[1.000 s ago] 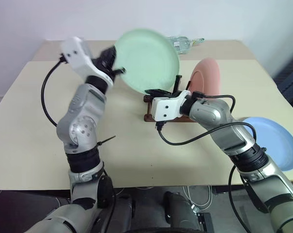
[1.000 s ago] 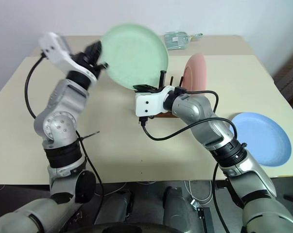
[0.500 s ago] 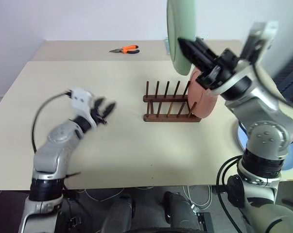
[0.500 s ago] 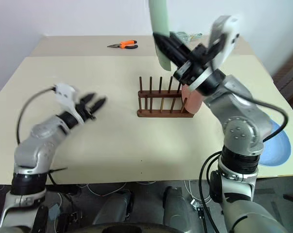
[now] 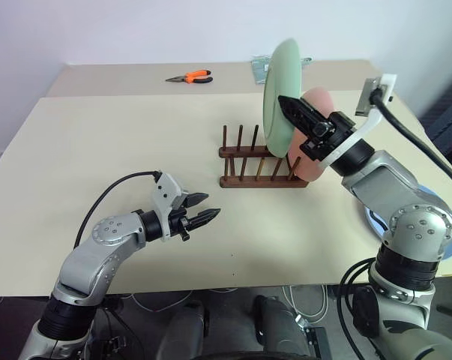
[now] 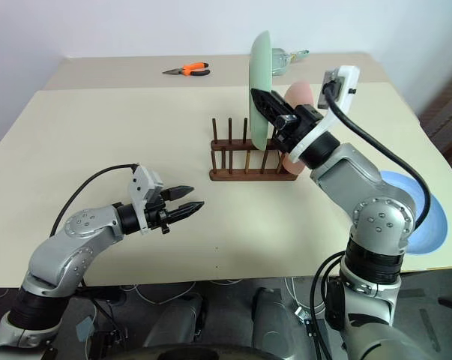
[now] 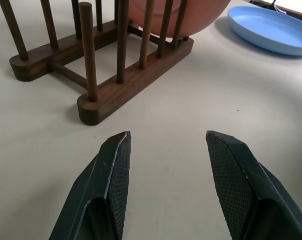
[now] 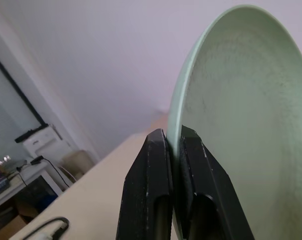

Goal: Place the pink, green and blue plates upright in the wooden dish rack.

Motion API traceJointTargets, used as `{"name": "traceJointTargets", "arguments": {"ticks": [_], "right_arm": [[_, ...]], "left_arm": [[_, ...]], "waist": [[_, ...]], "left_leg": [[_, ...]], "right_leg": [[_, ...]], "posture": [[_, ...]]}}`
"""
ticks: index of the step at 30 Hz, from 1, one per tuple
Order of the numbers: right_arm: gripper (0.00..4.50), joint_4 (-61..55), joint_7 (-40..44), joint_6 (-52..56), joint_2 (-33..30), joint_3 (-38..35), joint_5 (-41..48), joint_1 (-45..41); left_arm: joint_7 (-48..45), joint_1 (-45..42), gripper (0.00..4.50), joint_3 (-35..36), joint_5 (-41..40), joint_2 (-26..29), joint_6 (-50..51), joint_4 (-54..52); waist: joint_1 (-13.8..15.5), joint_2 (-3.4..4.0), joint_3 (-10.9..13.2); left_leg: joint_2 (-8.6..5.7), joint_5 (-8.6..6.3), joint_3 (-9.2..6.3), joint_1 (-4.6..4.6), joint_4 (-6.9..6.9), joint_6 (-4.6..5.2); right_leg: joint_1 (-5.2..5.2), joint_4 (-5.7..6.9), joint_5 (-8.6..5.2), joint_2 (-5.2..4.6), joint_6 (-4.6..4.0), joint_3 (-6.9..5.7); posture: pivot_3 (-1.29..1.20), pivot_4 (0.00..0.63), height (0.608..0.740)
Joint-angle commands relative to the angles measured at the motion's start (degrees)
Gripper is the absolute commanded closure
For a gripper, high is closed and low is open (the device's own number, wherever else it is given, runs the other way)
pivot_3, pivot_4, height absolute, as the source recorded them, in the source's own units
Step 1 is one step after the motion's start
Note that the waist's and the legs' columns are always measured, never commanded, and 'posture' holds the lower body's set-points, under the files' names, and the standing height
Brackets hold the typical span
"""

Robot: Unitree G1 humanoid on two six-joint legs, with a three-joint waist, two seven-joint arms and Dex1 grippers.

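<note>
- right end effector (image 5: pixel 285 103) clamped on rim of green plate (image 5: pixel 274 88), plate edge-on, upright, in the air above rack (image 5: pixel 259 161)
- left end effector (image 5: pixel 211 216) apart, empty, low over table (image 5: pixel 76 142), pointing at rack, well short of it
- pink plate (image 5: pixel 313 135) upright in rack's right end
- blue plate (image 7: pixel 271 30) flat on table, right of rack
- orange pliers (image 5: pixel 190 76) at far table edge

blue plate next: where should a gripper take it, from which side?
Judging by its pose, the rim. The blue plate lies flat on the table, so only its raised edge offers a pinch. Come from the robot's right, low, one finger under the lip; the rack and pink plate crowd the other side.
</note>
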Motion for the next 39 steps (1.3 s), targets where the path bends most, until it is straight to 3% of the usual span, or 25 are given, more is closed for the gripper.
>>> {"name": "traceJointTargets", "arguments": {"ticks": [1, 2, 5, 8, 10, 13, 15, 17, 20, 21, 24, 27, 32, 35, 39], "right_arm": [[4.50, 1.1, -2.1, 0.6, -0.1, -0.3, 3.5, -0.5], [4.50, 1.4, -2.3, 0.6, -0.2, -0.2, 3.5, -0.7], [3.47, 2.8, -2.2, -0.3, -1.2, 0.7, 0.7, -2.2], [2.04, 0.0, 2.5, -4.4, -6.2, 3.9, -8.7, -3.6], [2.04, -2.7, 7.4, -8.1, -11.6, 5.9, -15.4, -3.7], [2.04, -4.6, 14.6, -11.4, -18.3, 4.5, -18.6, -2.8], [2.04, -3.3, 17.0, -12.6, -21.2, -0.3, -17.6, -2.4], [1.49, 1.0, 19.6, -11.6, -25.3, -9.1, -15.4, 0.5], [0.25, 5.3, 23.9, -12.4, -31.3, -15.4, -22.2, 11.7], [0.12, 6.2, 24.6, -13.0, -32.2, -16.3, -24.3, 15.5], [0.12, 6.5, 28.3, -15.7, -33.8, -16.1, -30.3, 26.1], [0.12, 2.5, 30.0, -16.0, -34.1, -10.0, -37.4, 38.6], [0.12, 3.7, 24.7, -12.7, -31.6, -1.6, -44.4, 41.0], [0.95, 6.5, 22.1, -11.7, -31.0, 1.4, -48.6, 39.8], [2.82, 7.0, 22.0, -10.3, -31.1, 2.0, -50.5, 38.1]], "left_arm": [[-0.1, -0.5, 2.09, 0.2, 0.0, -0.2, -0.4, -1.9], [-0.1, -0.5, 2.09, 0.2, 0.1, -0.2, -0.4, -1.9], [0.1, -0.5, 2.04, -0.1, 0.7, -0.4, -0.8, -1.9], [0.2, -0.5, 2.04, -0.3, 0.8, -0.6, -0.7, -2.0], [0.1, -0.4, 2.04, -0.4, 0.7, -0.7, -0.5, -2.0], [-0.3, -0.6, 2.04, -1.3, 1.2, -0.7, -0.6, -1.9], [-0.6, -1.1, 2.04, -1.8, 1.6, -0.8, -0.8, -1.4], [-1.0, -2.1, 2.04, -2.7, 2.1, -1.2, -1.1, -0.4], [-2.0, -3.4, 2.04, -4.1, 2.9, -1.6, -1.6, 1.0], [-2.4, -3.6, 2.04, -4.3, 3.0, -1.8, -1.7, 1.2], [-3.5, -4.3, 2.04, -5.0, 3.1, -2.2, -2.0, 1.8], [-5.1, -5.6, 2.04, -5.8, 2.5, -2.6, -1.7, 1.5], [-5.7, -6.5, 2.04, -6.0, 1.7, -3.3, -0.7, 0.3], [-5.6, -6.6, 2.04, -6.2, 1.8, -3.6, -0.3, -0.3], [-5.4, -6.3, 2.04, -6.2, 2.0, -3.5, -0.2, -0.7]], "waist": [[0.0, 0.00, 0.0], [0.0, 0.00, 0.0], [0.0, 0.00, 0.0], [0.1, 0.02, 0.0], [0.1, 0.03, 0.0], [0.3, 0.00, 0.0], [0.3, -0.03, 0.0], [0.7, -0.07, 0.0], [1.8, -0.16, 0.0], [2.0, -0.18, -0.1], [1.8, 0.02, -0.1], [1.5, 0.25, -0.2], [0.3, 0.28, -0.2], [0.5, 0.28, -0.2], [0.6, 0.24, -0.2]], "left_leg": [[0.00, 0.00, 0.00, 0.00, 0.00, 0.00], [0.00, 0.00, 0.00, 0.00, 0.00, 0.00], [0.00, 0.00, 0.00, 0.00, 0.00, 0.00], [-0.01, 0.00, 0.02, -0.01, 0.01, 0.00], [-0.01, 0.00, 0.03, -0.03, 0.01, 0.00], [-0.01, -0.02, 0.05, -0.04, 0.01, 0.02], [0.00, -0.02, 0.05, -0.03, 0.02, 0.04], [0.01, -0.02, 0.06, -0.03, 0.04, 0.04], [-0.03, -0.07, 0.02, -0.03, 0.15, 0.13], [-0.04, -0.09, 0.04, -0.02, 0.16, 0.16], [-0.03, -0.12, 0.21, 0.02, 0.15, 0.20], [0.00, -0.12, 0.30, 0.05, 0.13, 0.20], [0.02, -0.12, 0.34, 0.04, 0.23, 0.20], [0.02, -0.12, 0.32, 0.09, 0.22, 0.19], [0.00, -0.12, 0.29, 0.06, 0.23, 0.20]], "right_leg": [[0.00, 0.00, 0.00, 0.00, 0.00, 0.00], [0.00, 0.00, 0.00, 0.00, 0.00, 0.00], [0.00, -0.01, 0.00, 0.00, 0.00, 0.00], [0.00, -0.01, 0.00, 0.00, 0.01, -0.01], [0.00, -0.03, -0.01, 0.00, 0.01, -0.01], [0.01, -0.07, -0.02, -0.01, 0.06, -0.01], [0.05, -0.09, -0.02, -0.01, 0.06, -0.02], [0.08, -0.11, -0.03, -0.01, 0.05, -0.01], [0.30, -0.27, -0.05, -0.06, 0.03, -0.07], [0.34, -0.29, -0.06, -0.07, 0.04, -0.07], [0.30, -0.25, -0.07, -0.12, 0.06, 0.02], [0.25, -0.16, -0.08, -0.11, 0.08, 0.09], [0.29, -0.16, -0.20, -0.12, 0.27, 0.14], [0.32, -0.17, -0.21, -0.12, 0.27, 0.12], [0.31, -0.18, -0.21, -0.14, 0.28, 0.12]], "posture": [[0.00, 0.150, 0.740], [0.00, 0.150, 0.740], [0.00, 0.150, 0.740], [0.00, 0.150, 0.740], [0.00, 0.150, 0.740], [0.00, 0.150, 0.740], [0.00, 0.150, 0.740], [0.00, 0.150, 0.740], [0.00, 0.150, 0.740], [0.00, 0.150, 0.740], [0.00, 0.150, 0.740], [0.00, 0.150, 0.740], [0.00, 0.150, 0.740], [0.00, 0.150, 0.740], [0.00, 0.150, 0.740]]}}
